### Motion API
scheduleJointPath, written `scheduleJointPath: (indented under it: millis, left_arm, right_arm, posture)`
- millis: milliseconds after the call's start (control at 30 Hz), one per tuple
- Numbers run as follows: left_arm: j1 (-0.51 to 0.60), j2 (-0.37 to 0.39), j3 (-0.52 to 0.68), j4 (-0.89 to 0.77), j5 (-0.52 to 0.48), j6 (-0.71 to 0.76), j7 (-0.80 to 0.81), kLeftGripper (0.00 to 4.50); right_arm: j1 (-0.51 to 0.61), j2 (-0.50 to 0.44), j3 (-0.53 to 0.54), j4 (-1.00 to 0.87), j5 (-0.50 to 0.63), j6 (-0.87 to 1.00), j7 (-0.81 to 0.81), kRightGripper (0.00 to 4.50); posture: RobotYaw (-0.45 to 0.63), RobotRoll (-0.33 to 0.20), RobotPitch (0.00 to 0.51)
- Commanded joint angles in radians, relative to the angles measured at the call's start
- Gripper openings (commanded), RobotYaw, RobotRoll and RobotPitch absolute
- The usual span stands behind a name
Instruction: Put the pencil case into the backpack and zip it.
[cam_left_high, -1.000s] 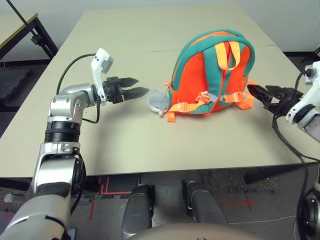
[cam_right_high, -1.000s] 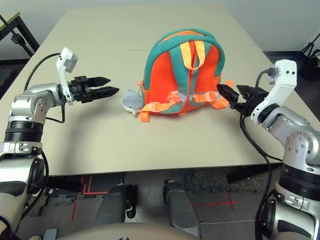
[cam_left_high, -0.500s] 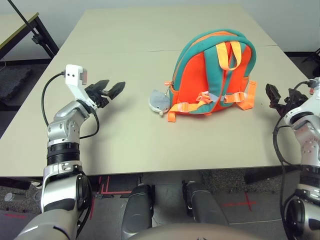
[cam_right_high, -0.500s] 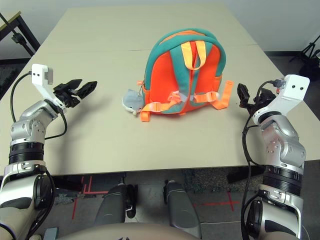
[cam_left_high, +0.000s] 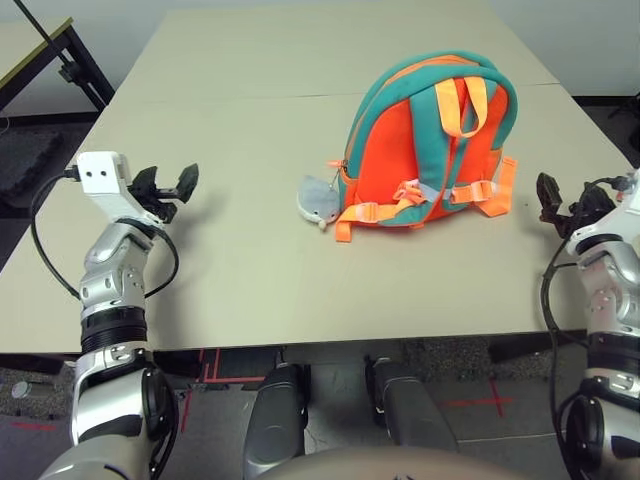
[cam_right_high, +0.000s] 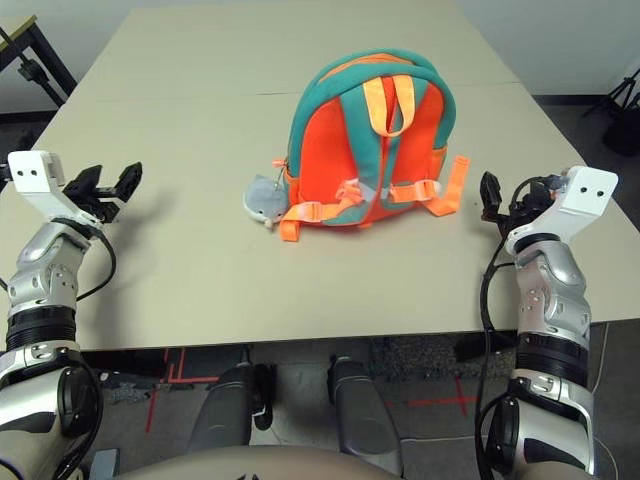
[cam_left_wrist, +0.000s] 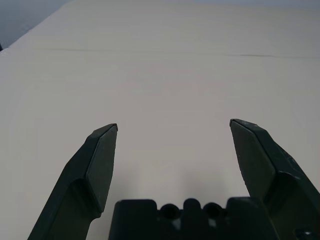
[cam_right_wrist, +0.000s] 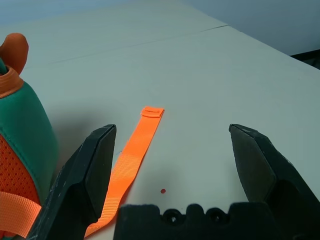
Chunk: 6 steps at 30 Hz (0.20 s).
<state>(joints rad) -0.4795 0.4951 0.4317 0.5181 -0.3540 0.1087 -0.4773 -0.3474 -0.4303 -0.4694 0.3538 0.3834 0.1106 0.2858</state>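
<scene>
Backpack (cam_left_high: 425, 145) on table (cam_left_high: 250, 260), plush toy (cam_left_high: 318, 200) touching.

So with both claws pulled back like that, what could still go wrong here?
The backpack stands upright with nothing steadying it, so a nudge might tip it. An orange strap trails on the table just ahead of the open right gripper and could snag it. No pencil case shows, so I cannot confirm it went in.
</scene>
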Motion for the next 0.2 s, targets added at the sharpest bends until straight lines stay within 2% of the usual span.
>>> scheduleJointPath:
  millis: [33, 200]
  left_arm:
    - [-0.02, 0.021, 0.0, 0.055, 0.002, -0.027, -0.009, 4.5]
    - [-0.032, 0.03, -0.002, 0.094, 0.001, -0.054, -0.019, 4.5]
  right_arm:
    - [-0.006, 0.008, 0.014, 0.009, -0.006, -0.015, 0.001, 4.48]
    - [-0.012, 0.005, 0.017, 0.02, -0.002, -0.022, 0.006, 4.48]
  posture:
    - [-0.1, 0.0, 0.156]
    - [-0.1, 0.0, 0.147]
